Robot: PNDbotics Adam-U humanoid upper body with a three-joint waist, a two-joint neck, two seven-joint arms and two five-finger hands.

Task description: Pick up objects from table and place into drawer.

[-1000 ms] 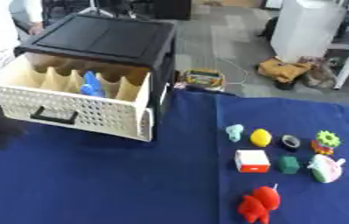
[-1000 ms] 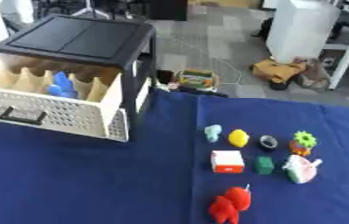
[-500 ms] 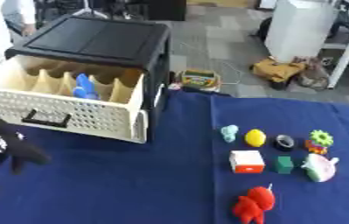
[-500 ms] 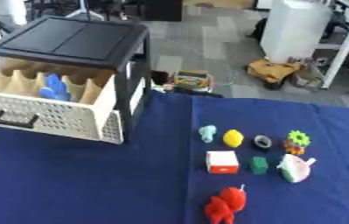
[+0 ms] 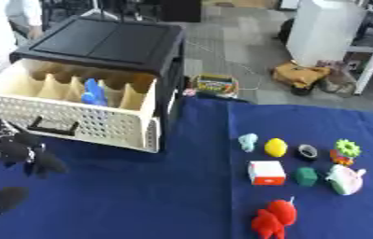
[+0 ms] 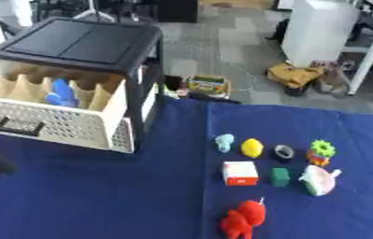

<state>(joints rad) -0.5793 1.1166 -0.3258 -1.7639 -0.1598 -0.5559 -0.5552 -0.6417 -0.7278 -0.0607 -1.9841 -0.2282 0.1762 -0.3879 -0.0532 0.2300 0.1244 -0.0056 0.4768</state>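
Down at the near left of the desk (image 5: 165,186), which is covered in a blue cloth, the robot's left hand (image 5: 13,149) shows as a black shape just in front of the drawer (image 5: 67,123). Its fingers (image 5: 48,164) look curled, and they hold nothing that can be seen. The right hand is out of sight in both views.

That drawer is a cream basket with a perforated front and a black handle (image 5: 53,126), pulled out of a black cabinet (image 5: 111,39) that stands at the far left of the desk. Dividers split the drawer into compartments, and a blue toy (image 5: 93,93) stands upright in one of the middle ones.

All the other things lie well to the right of the drawer, grouped together on the cloth. Nearest the drawer is a small pale blue figure (image 5: 247,141), with a yellow lemon (image 5: 276,147) just right of it, then a dark ring (image 5: 307,151), then a green gear on an orange base (image 5: 346,151). Below these, on the side nearer the robot, sit a red and white box (image 5: 267,172), a green block (image 5: 306,176) and a white and pink toy (image 5: 345,180). A red plush toy (image 5: 273,221) lies nearest the front edge, apart from the rest.
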